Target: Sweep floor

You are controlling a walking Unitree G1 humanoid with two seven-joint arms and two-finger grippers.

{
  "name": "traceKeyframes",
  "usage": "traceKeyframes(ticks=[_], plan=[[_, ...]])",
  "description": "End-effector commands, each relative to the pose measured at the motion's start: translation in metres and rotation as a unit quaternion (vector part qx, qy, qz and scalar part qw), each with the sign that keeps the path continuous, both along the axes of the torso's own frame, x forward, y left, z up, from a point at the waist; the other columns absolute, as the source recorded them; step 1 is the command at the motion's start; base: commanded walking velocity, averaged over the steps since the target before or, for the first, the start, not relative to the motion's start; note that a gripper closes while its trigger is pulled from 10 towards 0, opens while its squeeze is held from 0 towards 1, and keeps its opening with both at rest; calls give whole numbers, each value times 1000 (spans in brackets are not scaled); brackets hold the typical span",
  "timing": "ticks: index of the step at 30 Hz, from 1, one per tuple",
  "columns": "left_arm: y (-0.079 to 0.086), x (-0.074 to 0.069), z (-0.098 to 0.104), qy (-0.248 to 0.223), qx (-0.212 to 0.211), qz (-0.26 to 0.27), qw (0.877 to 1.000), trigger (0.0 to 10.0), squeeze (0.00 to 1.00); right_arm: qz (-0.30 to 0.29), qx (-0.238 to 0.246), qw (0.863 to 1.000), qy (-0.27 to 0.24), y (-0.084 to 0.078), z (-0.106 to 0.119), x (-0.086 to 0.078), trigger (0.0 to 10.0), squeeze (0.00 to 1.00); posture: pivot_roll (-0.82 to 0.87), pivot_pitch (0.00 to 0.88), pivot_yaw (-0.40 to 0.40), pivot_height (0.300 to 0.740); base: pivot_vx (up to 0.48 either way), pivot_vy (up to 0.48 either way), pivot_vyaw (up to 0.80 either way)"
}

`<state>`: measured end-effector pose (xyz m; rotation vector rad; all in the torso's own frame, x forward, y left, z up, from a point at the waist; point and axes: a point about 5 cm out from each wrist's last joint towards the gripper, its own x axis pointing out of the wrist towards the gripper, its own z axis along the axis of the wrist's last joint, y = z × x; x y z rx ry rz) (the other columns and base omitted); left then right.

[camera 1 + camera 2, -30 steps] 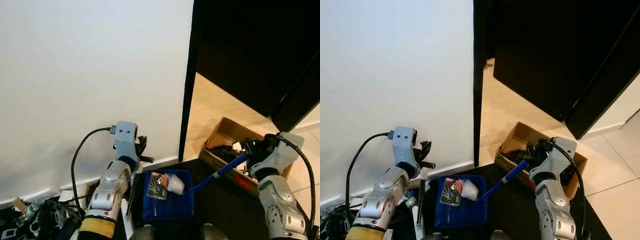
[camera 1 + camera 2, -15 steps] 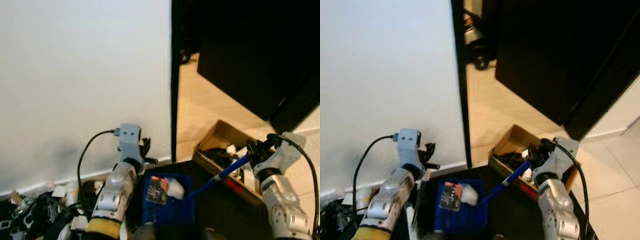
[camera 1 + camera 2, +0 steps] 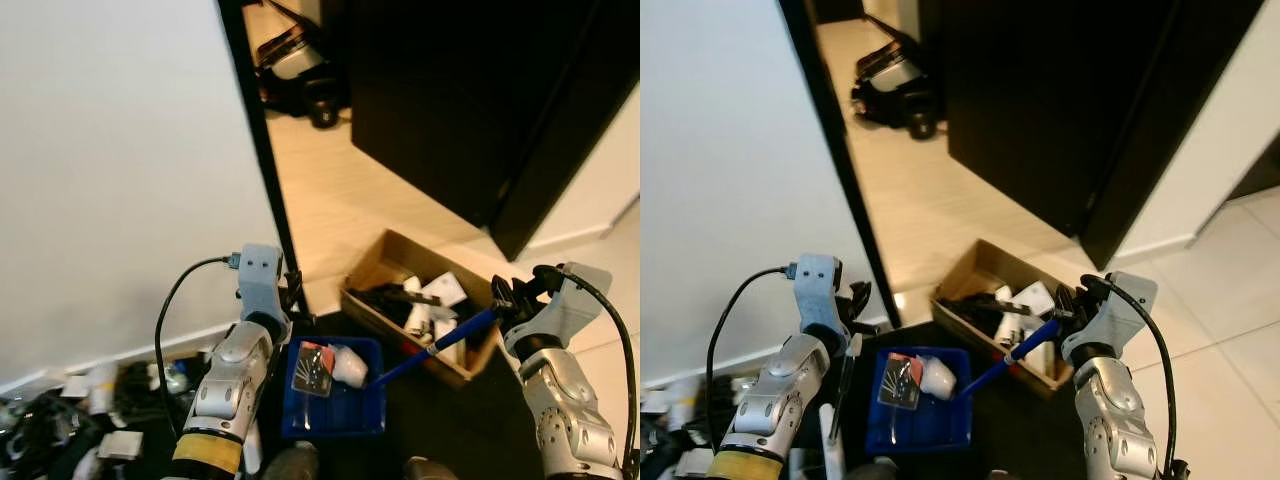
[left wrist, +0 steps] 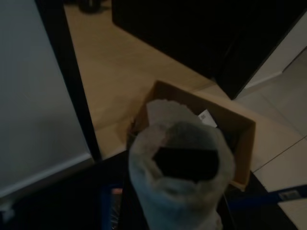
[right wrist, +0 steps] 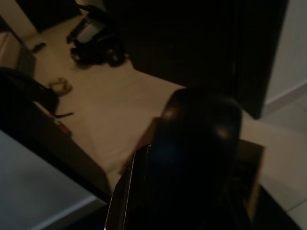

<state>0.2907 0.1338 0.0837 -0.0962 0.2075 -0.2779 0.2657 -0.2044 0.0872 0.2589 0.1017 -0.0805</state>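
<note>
view swung right; right fingers grip blue handle, left fingers' state unclear.

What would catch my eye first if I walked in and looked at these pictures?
Probably the blue dustpan low in the middle, holding a crumpled wrapper and a white scrap, with the right gripper holding a blue handle that slants down into it. Just beyond sits an open cardboard box of odds and ends on the pale floor, by a dark doorway. On the left, the left gripper holds a thin stick near the white wall.
</note>
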Motion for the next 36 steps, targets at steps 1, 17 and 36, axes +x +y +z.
traceKeyframes(ticks=[1,17,36], plan=[[2,0,0,-2,10,2,1000,10000,0,2,7,1000,-18,1,7,1,10000,0,49,100,31,740,0,0,0],[1,-1,-2,4,6,5,1000,10000,0,67,13,995,-69,18,26,3,10000,0,46,102,30,740,0,0,0],[3,2,-2,3,8,8,1000,10000,0,6,7,977,-214,-19,122,45,10000,0,52,88,41,740,0,0,0]])
